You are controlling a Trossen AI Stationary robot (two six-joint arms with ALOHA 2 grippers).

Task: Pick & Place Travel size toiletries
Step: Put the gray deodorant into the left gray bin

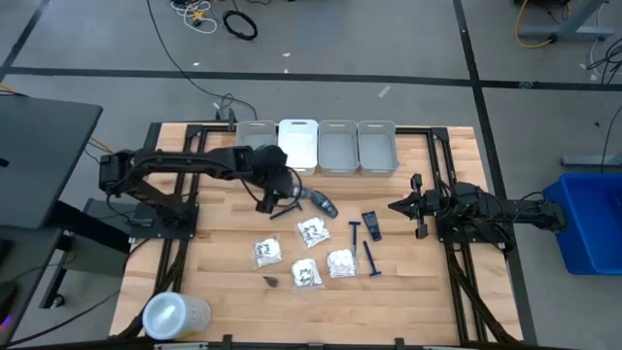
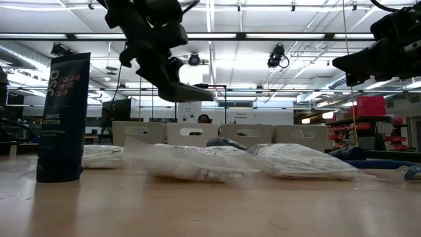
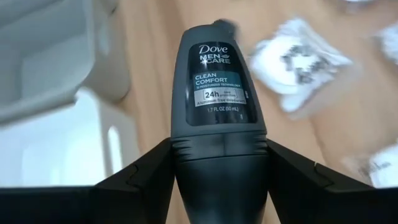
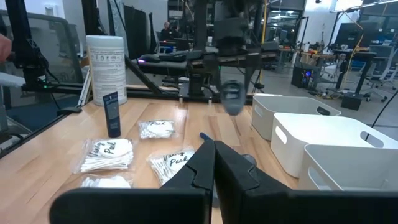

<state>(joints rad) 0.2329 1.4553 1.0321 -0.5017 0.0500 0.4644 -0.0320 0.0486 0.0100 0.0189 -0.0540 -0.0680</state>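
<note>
Dark Dove deodorant is clamped between left gripper fingers, held above the surface near the white bin. Right gripper is parked at the right, fingers together.

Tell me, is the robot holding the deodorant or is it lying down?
Held. The left gripper clamps the deodorant between both fingers, up off the table.

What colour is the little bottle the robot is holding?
Dark grey with a teal label band, the Dove deodorant in the left gripper; it shows best in the left wrist view.
</note>
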